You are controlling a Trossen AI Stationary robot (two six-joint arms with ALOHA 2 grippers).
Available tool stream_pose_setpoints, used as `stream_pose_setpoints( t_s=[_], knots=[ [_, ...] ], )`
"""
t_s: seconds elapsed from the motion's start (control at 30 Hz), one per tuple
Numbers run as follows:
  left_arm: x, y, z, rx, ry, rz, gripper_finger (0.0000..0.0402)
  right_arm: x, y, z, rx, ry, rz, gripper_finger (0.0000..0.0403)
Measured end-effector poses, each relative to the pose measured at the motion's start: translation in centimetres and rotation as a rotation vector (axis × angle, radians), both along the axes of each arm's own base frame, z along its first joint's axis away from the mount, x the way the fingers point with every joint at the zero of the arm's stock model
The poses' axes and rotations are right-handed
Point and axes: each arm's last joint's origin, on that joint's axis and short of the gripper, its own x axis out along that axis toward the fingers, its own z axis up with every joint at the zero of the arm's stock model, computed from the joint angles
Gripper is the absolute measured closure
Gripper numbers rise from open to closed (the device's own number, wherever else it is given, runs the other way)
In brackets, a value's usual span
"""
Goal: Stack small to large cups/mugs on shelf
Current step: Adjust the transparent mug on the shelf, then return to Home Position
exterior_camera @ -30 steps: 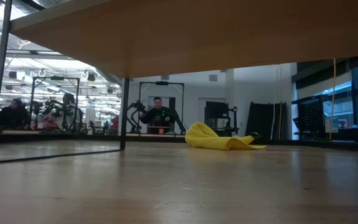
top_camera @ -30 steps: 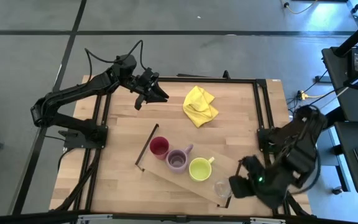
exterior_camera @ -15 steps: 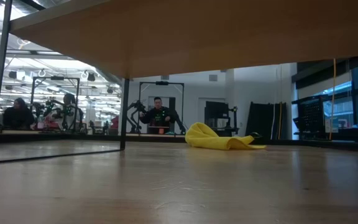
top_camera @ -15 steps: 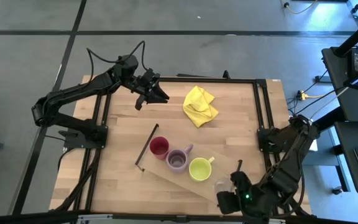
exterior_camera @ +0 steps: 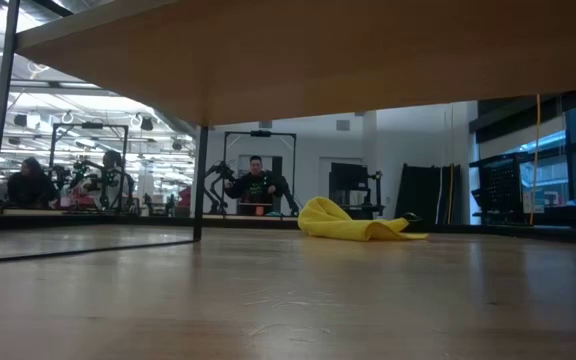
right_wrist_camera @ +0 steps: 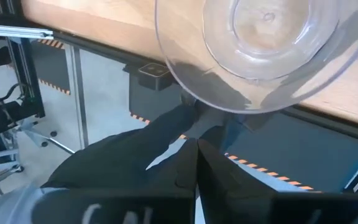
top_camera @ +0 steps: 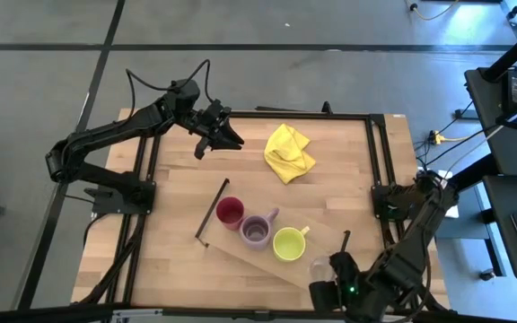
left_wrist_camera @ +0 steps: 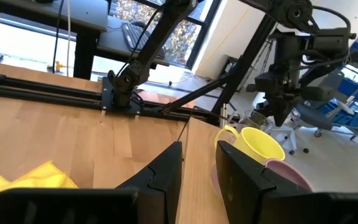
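Note:
On the light-wood shelf [top_camera: 272, 265] stand a red cup [top_camera: 230, 213], a purple mug [top_camera: 257, 231], a yellow-green mug [top_camera: 288, 243] and, at its near right end, a clear glass tumbler [top_camera: 319, 268]. My right gripper [top_camera: 323, 282] is shut at the tumbler's near side. In the right wrist view its gripper tips [right_wrist_camera: 194, 115] lie just short of the tumbler's rim [right_wrist_camera: 185, 74]. My left gripper [top_camera: 224, 135] hangs open over the table's far left, with nothing between its fingers [left_wrist_camera: 166, 180]. My right gripper comes at the tumbler from the table's near edge, slanting down. Its shut fingertips [right_wrist_camera: 188, 112] show just short of the rim, clear of the glass. They do not touch it. The tumbler stands upright on the shelf.
A crumpled yellow cloth [top_camera: 288, 152] lies at the far middle of the table. Black rails [top_camera: 212, 211] stand at the shelf's short ends. The table's near edge [right_wrist_camera: 104, 28] runs just below the right gripper. People show in the room behind [exterior_camera: 256, 180].
My right gripper has come down and gone toward the table's near edge and a little left, ending at the tumbler's near side. The tumbler and the other cups have stayed in place.

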Motion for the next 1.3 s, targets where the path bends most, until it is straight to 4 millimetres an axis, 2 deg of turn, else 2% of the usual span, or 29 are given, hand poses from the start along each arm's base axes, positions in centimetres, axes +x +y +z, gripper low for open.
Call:
stream_pose_setpoints(
  t_s=[0.5,1.3],
  knots=[
    [0.0,0.0,0.0,-0.004,0.001,0.001,0.0308,0.8,-1.6,-1.2,-0.12,0.097,-0.041,0.0399],
    [0.0,0.0,0.0,-0.001,0.0,0.001,0.0308,1.4,-2.0,-1.2,-0.145,0.059,-0.058,0.0396]
  ],
)
